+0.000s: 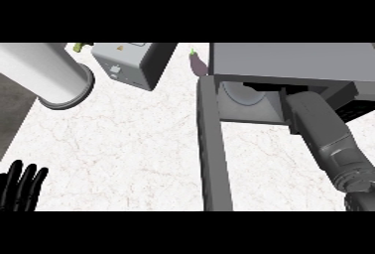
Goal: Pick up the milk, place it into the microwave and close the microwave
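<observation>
In the head view, the microwave (293, 59) stands at the worktop's (124, 149) far right edge, its door (212, 149) swung open towards the near edge. The right forearm reaches into its cavity, where a round plate (245, 94) shows; the right hand is hidden inside, its state unknowable, and the milk cannot be seen. The left hand (22, 188) rests open at the near left corner, fingers straight. An eggplant (197, 63) lies beside the microwave.

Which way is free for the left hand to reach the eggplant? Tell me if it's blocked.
Probably not blocked: the left hand rests open at the lower left, and bare counter lies between it and the eggplant, beside the microwave.
</observation>
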You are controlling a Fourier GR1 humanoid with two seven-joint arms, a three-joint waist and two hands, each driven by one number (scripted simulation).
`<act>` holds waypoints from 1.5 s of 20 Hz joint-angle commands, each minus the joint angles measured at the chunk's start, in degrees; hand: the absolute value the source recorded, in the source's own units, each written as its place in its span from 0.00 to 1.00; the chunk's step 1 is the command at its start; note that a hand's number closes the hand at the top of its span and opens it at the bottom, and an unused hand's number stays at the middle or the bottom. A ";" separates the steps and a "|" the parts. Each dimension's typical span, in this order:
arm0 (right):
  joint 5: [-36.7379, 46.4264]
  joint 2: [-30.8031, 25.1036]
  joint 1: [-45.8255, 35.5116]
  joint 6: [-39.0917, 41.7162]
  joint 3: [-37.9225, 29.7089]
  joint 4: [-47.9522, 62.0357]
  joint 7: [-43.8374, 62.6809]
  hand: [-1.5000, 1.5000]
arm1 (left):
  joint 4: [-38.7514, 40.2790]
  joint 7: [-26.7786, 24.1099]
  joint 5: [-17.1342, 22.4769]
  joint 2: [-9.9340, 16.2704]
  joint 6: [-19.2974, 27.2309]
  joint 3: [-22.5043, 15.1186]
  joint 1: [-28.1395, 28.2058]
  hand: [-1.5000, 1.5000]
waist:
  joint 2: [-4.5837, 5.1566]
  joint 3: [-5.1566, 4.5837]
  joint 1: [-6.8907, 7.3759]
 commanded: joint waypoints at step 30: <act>-8.64 6.00 27.83 28.19 -2.43 -9.46 -11.61 0.00 | 1.46 -0.29 -3.13 -0.86 0.98 -9.48 0.94 0.00 | -2.17 -0.40 -4.50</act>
